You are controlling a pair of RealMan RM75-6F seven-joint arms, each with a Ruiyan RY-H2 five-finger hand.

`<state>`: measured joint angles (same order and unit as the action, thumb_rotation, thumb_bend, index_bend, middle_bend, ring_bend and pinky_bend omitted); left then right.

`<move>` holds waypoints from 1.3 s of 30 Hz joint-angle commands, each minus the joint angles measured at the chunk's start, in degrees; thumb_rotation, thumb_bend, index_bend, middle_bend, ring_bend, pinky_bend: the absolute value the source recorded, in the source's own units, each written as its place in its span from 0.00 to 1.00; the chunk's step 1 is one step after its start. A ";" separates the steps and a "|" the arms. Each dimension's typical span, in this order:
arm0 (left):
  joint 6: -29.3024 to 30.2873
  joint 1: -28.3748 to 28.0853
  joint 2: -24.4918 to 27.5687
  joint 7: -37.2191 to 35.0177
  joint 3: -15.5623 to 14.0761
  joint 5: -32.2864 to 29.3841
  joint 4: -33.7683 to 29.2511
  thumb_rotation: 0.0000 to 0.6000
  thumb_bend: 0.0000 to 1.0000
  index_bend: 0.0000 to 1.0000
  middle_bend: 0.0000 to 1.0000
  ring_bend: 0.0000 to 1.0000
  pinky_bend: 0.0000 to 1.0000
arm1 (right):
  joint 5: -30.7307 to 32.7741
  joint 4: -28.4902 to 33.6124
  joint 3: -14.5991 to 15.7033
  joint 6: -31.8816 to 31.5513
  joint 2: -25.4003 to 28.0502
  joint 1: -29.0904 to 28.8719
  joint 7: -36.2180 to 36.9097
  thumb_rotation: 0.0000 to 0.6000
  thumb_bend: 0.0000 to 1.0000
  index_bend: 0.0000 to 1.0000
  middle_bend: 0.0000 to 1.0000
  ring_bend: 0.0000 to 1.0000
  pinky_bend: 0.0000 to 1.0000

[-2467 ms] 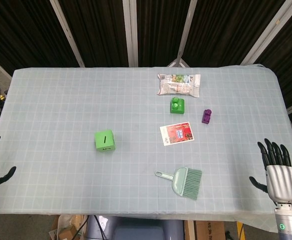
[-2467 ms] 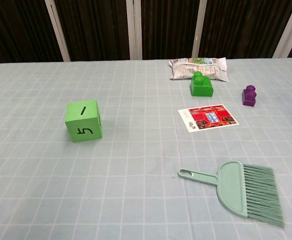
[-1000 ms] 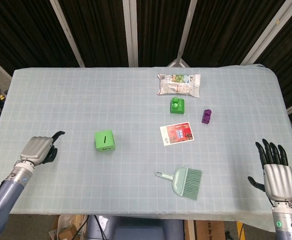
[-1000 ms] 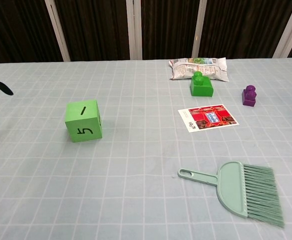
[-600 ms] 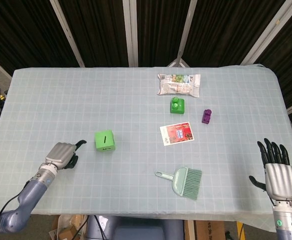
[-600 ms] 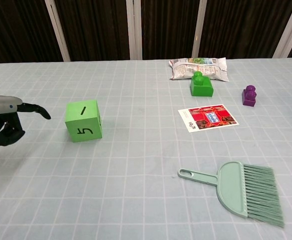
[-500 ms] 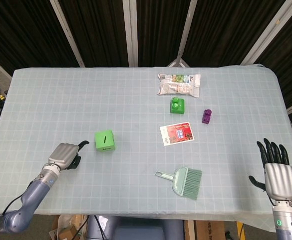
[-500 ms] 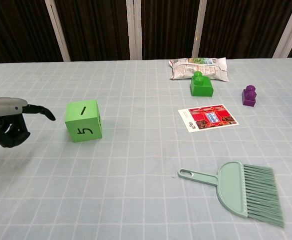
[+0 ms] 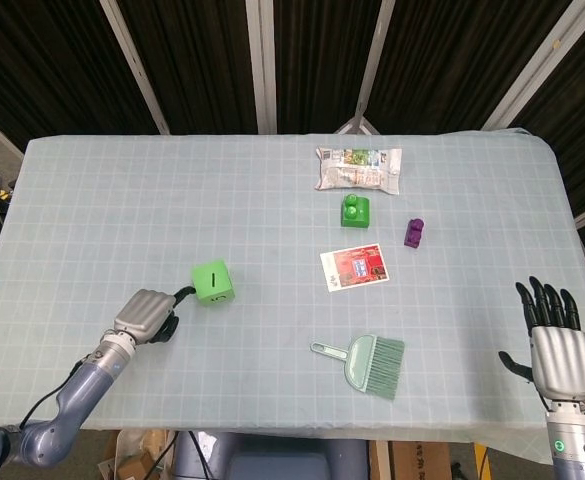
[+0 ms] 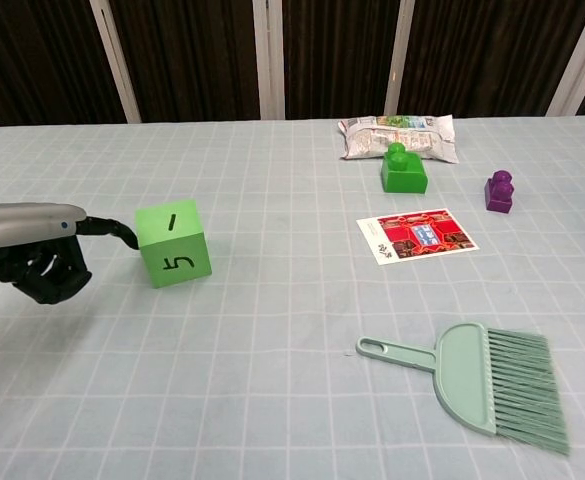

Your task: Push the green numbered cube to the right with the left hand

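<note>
The green numbered cube (image 9: 213,282) (image 10: 174,245) sits left of the table's middle, showing a "5" on its near face and a "1" on top. My left hand (image 9: 145,315) (image 10: 34,250) is just left of it, most fingers curled in and one black fingertip (image 10: 124,236) stretched out, touching the cube's left face. It holds nothing. My right hand (image 9: 555,338) hovers at the table's near right edge, fingers straight and apart, holding nothing; only the head view shows it.
To the cube's right lie a red-printed card (image 9: 354,266), a teal dustpan brush (image 9: 370,363), a green toy block (image 9: 355,211), a small purple block (image 9: 414,233) and a snack packet (image 9: 359,168). Bare cloth (image 9: 272,290) lies between cube and card.
My left hand swept in from the table's left edge to the cube's left face. The cube has shifted slightly to the right and turned a little. The right hand stayed put.
</note>
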<state>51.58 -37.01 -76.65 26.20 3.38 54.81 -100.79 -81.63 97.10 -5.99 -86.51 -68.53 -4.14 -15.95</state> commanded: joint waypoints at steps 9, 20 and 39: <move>1.35 -1.43 -1.65 2.49 -0.89 -0.62 -0.63 1.00 0.78 0.16 0.82 0.68 0.70 | 0.00 -0.02 -0.19 -0.45 0.27 0.19 0.99 1.00 0.07 0.08 0.00 0.00 0.00; 3.77 -3.48 -4.52 7.57 -1.36 -1.52 -1.87 1.00 0.78 0.16 0.81 0.68 0.70 | -0.51 0.14 -0.15 -1.01 0.58 0.40 1.65 1.00 0.07 0.08 0.00 0.00 0.00; 6.40 -8.06 -11.45 14.07 -0.36 -6.05 -1.41 1.00 0.78 0.17 0.81 0.68 0.70 | 0.35 -0.27 -0.41 -0.13 0.81 0.15 2.64 1.00 0.07 0.08 0.00 0.00 0.00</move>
<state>57.89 -44.99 -88.01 40.20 3.00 48.69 -102.12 -81.42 96.88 -6.40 -86.84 -67.79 -3.93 -13.51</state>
